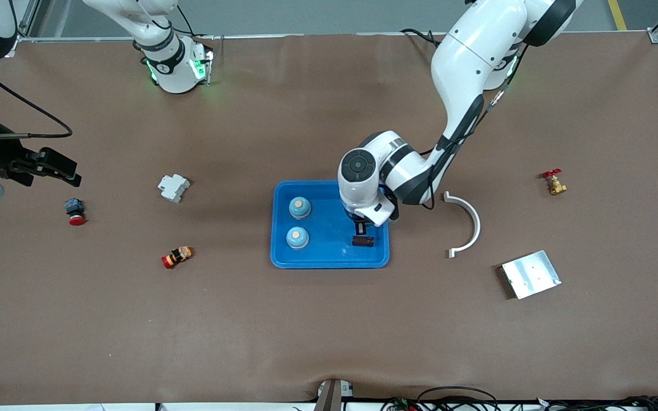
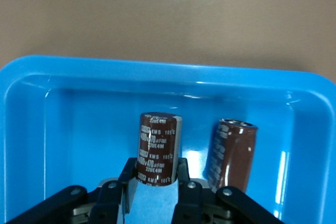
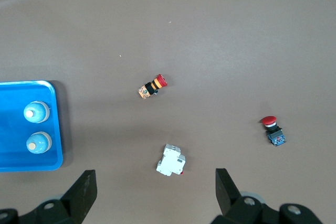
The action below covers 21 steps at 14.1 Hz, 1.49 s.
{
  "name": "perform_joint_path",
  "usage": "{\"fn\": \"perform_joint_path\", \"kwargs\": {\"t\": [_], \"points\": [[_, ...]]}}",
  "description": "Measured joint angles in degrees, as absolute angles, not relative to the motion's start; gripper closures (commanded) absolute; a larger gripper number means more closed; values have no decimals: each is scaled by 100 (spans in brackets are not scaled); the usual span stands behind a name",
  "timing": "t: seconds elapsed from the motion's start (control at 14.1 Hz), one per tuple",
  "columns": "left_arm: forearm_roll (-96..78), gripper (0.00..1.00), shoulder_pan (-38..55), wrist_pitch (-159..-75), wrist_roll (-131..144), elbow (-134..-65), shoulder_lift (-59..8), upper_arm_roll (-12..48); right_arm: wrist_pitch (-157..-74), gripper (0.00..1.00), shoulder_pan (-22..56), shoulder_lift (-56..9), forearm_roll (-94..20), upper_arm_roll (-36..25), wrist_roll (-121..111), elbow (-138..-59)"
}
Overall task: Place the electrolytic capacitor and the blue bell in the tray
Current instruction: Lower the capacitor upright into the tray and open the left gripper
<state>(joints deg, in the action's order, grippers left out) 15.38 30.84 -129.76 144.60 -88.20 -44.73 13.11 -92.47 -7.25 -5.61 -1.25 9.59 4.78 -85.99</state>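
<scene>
The blue tray [image 1: 329,254] lies mid-table. My left gripper [image 1: 360,228] reaches down into its end toward the left arm and is shut on a brown electrolytic capacitor [image 2: 158,148], gripped near its base between both fingers [image 2: 182,174]. I cannot tell whether it touches the tray floor [image 2: 79,129]. A second brown capacitor [image 1: 362,241] lies in the tray beside it [image 2: 231,153]. Two blue bells [image 1: 299,208] [image 1: 296,237] stand in the tray's other end [image 3: 36,112] [image 3: 39,142]. My right gripper [image 1: 57,168] waits open and high over the right arm's end of the table [image 3: 156,192], holding nothing.
Toward the right arm's end are a white circuit breaker [image 1: 173,187], a red push button [image 1: 75,210] and a red-and-yellow part [image 1: 177,256]. Toward the left arm's end are a white curved bracket [image 1: 466,224], a silver plate [image 1: 530,274] and a brass valve [image 1: 553,182].
</scene>
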Motion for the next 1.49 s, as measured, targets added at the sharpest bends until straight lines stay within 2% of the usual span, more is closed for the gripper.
{"fn": "perform_joint_path", "kwargs": {"t": [1.06, 1.13, 1.2, 1.49], "points": [[1544, 100, 3275, -12886, 14836, -8925, -4540, 1300, -9038, 0, -703, -541, 359, 934, 376, -8597], [1544, 73, 3278, -12885, 14836, -8927, -4540, 1300, -9037, 0, -711, -538, 357, 924, 376, -8597], [1545, 1, 3284, -12882, 14836, -8929, -4538, 1300, -9036, 0, -743, -539, 349, 912, 374, -8597], [1557, 0, 3327, -12883, 14828, -8926, -4512, 1313, -9033, 0, -887, -538, 273, 871, 249, -8580]]}}
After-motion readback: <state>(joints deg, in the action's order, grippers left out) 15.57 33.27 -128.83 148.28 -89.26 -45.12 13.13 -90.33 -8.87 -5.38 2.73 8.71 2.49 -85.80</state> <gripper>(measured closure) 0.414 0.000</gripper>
